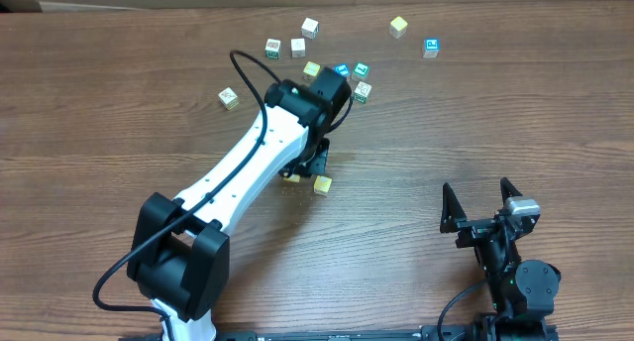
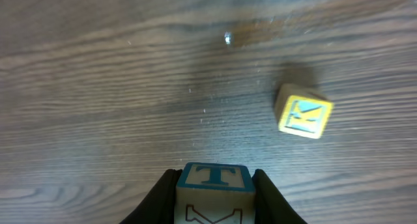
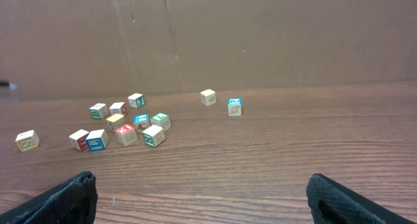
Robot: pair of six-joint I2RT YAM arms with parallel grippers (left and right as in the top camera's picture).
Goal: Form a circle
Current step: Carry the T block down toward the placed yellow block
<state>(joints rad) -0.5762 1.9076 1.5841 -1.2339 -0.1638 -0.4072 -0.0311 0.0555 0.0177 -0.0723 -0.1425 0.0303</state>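
Note:
My left gripper (image 2: 215,195) is shut on a wooden cube (image 2: 215,180) with a blue T on top, held well above the table. A yellow K cube (image 2: 303,111) lies on the wood ahead and to the right of it; from overhead this K cube (image 1: 323,184) sits beside the left gripper (image 1: 308,166). A loose cluster of letter cubes (image 1: 298,48) lies at the far middle, partly hidden by the left arm; I cannot make out a tight circle among them. My right gripper (image 1: 476,190) stands wide open and empty near the front right.
A lone cube (image 1: 229,98) lies left of the cluster. A yellow cube (image 1: 398,26) and a blue one (image 1: 431,47) sit apart at the far right. In the right wrist view the cluster (image 3: 126,134) lies before a brown back wall (image 3: 260,35).

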